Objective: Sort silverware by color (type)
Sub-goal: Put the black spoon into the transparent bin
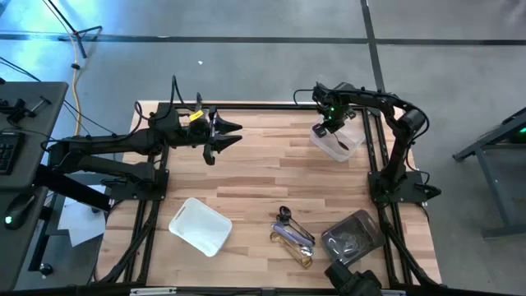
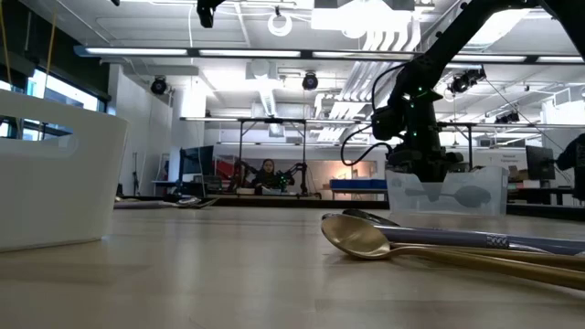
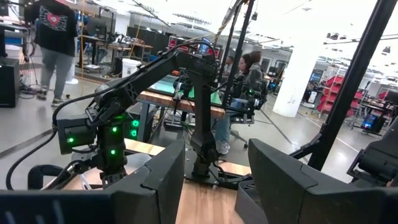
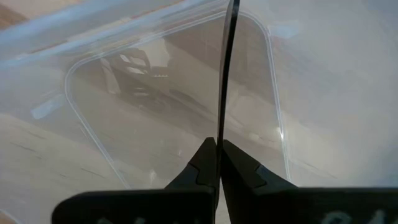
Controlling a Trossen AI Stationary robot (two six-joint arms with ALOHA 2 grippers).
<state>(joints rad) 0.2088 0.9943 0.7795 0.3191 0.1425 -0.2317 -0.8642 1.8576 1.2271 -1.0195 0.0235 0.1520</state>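
- Right wrist view shows the right claw (image 4: 218,163) pinching a thin dark utensil (image 4: 227,68) over the clear tray (image 4: 93,74).
- High view: left claw (image 1: 223,136) spread, hovering above the tabletop (image 1: 255,177); remaining silverware (image 1: 293,236) near the front edge.
- Low view: gold spoon (image 2: 358,238) lying flat.

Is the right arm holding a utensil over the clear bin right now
Yes, the right end effector pinches a thin dark utensil above the clear bin.

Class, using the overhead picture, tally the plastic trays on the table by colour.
White tray: 1
Clear trays: 2
Total: 3
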